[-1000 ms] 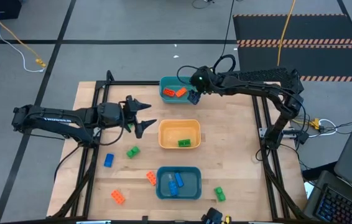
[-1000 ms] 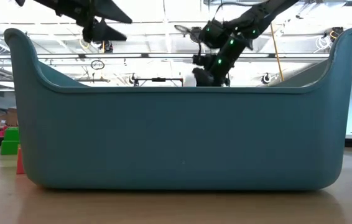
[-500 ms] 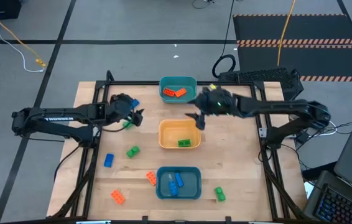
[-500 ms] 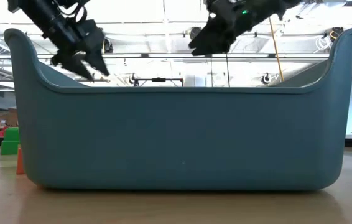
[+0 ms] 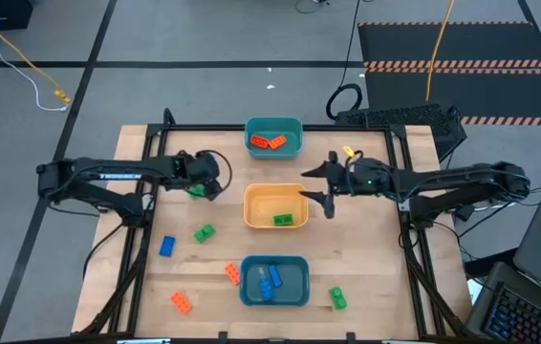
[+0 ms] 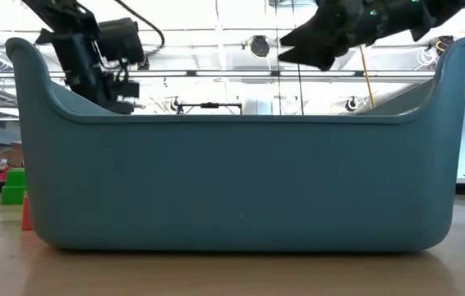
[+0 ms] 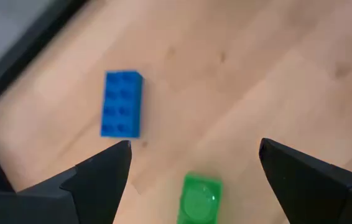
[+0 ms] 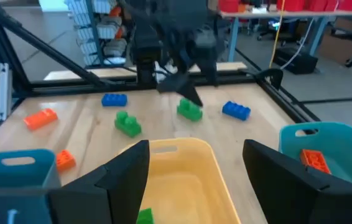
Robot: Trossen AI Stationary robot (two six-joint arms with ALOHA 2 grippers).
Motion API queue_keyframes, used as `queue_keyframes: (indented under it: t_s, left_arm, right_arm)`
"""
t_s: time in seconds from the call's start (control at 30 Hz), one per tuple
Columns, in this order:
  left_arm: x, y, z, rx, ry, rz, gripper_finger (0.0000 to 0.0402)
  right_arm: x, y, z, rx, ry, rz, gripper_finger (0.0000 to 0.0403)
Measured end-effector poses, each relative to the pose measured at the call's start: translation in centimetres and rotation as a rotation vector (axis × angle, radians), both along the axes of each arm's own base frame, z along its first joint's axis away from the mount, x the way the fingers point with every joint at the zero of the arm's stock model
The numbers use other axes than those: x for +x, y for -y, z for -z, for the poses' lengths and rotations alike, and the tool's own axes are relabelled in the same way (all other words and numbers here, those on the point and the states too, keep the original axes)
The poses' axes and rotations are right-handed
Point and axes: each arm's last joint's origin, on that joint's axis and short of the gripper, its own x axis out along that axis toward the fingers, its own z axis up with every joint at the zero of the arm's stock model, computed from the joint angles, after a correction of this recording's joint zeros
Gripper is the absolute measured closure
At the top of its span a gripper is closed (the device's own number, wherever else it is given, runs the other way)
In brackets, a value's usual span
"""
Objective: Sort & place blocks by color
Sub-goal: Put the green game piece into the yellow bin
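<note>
My left gripper (image 5: 205,182) points steeply down, open, over a green block (image 7: 201,199) on the table's left half. The block lies below its fingertips (image 7: 194,146), untouched. A blue block (image 7: 122,102) lies just beyond it. My right gripper (image 5: 320,185) hangs open and roughly level by the yellow bin's (image 5: 273,203) right end, holding nothing (image 8: 196,149). The yellow bin holds a green block (image 5: 283,220). The far teal bin (image 5: 273,137) holds orange blocks, the near teal bin (image 5: 273,280) blue ones.
Loose blocks lie on the near half of the table: green (image 5: 204,232), blue (image 5: 167,247), orange (image 5: 233,273), orange (image 5: 182,302) and green (image 5: 337,298). The three bins stand in a row down the middle. The near bin's wall (image 6: 232,181) fills the low view.
My left gripper has tipped from nearly level to steeply down and sunk toward the green block. My right gripper has drawn back from over the far teal bin toward the table's right and near side, levelling out beside the yellow bin.
</note>
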Motion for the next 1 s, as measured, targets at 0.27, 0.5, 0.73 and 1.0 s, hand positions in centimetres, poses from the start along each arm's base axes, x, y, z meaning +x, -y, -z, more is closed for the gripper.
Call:
queue_keyframes:
  t_s: [0.27, 0.5, 0.73, 1.0]
  left_arm:
    - [-0.9, 0.2, 2.0, -0.089, -0.232, -0.044, 0.0046]
    - [-0.9, 1.1, 2.1, -0.119, -0.24, -0.035, 0.0046]
    - [-0.7, 1.4, 2.1, -0.119, -0.215, -0.045, 0.0046]
    - [-0.9, 1.4, 3.1, -0.116, -0.185, -0.035, 0.0046]
  right_arm:
    - [-1.5, -1.0, -1.5, 0.003, 0.081, -0.036, 0.0152]
    - [-1.6, -1.6, -1.9, 0.005, 0.113, -0.065, 0.0152]
    - [-1.6, -1.7, -2.5, 0.005, 0.185, -0.067, 0.0152]
    - [-1.5, -1.7, -2.7, 0.002, 0.202, -0.067, 0.0152]
